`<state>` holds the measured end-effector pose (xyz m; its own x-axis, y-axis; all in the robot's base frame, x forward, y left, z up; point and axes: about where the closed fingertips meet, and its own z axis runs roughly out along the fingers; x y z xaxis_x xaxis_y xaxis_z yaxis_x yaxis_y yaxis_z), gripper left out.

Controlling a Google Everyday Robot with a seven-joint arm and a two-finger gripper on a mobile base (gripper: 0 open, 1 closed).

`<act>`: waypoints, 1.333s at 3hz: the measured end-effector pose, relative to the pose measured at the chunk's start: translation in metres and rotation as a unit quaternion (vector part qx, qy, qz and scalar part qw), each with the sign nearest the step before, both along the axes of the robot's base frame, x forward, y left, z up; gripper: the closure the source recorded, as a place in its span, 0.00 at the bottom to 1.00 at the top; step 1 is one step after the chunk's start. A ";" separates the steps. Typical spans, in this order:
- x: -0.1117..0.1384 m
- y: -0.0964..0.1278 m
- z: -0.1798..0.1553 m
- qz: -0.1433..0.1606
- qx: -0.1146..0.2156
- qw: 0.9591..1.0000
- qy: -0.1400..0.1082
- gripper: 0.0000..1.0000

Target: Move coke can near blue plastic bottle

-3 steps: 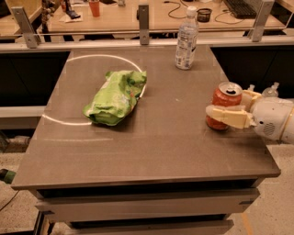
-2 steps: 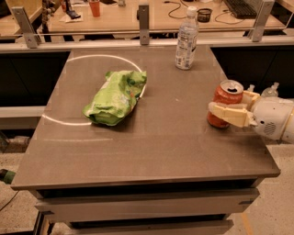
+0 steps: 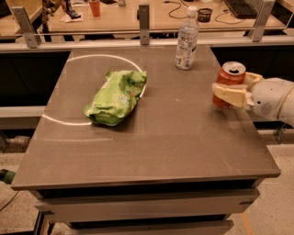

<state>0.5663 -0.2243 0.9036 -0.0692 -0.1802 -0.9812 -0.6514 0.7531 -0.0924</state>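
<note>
**Coke can clamped in the gripper at the table's right edge**

Through the one camera view I look down across a grey-brown table (image 3: pixel 161 151) from its near side. My gripper (image 3: pixel 233 88) reaches in from the right, about halfway along the table's right edge. Its white rounded wrist housing (image 3: pixel 272 97) runs off the frame. The jaws are closed around the coke can (image 3: pixel 231 74). One cream finger (image 3: pixel 228 95) lies across the can's front and the other shows behind it on the right, so the can is pinched between them. The can stands upright with its silver top and opening in sight, and the front finger partly covers its red body. I cannot tell whether its base touches the tabletop or hangs just above it.

The blue plastic bottle (image 3: pixel 187 39) stands upright near the far edge of the table, right of centre, with its white cap on. The can is well apart from it, nearer to me and further right.

A green chip bag (image 3: pixel 117 96) lies crumpled left of centre, well apart from both can and bottle. A thin white ring (image 3: pixel 64 121) is marked on the tabletop, and the bag lies over its right-hand side.

Beyond the table runs a metal rail (image 3: pixel 92 43). Behind it is a wooden desk (image 3: pixel 124 18) with a red cup (image 3: pixel 94 7) and a keyboard (image 3: pixel 239 7).
</note>
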 end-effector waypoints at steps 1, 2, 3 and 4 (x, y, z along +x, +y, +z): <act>0.043 -0.018 0.007 -0.055 -0.032 0.998 -0.009 1.00; 0.083 -0.033 0.003 -0.100 -0.041 0.994 0.000 1.00; 0.124 -0.038 -0.004 -0.137 -0.033 0.990 0.022 1.00; 0.160 -0.028 -0.006 -0.155 -0.014 0.987 0.043 1.00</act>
<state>0.7259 -0.2524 0.8972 -0.2089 -0.1644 -0.9640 -0.3967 0.9153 -0.0701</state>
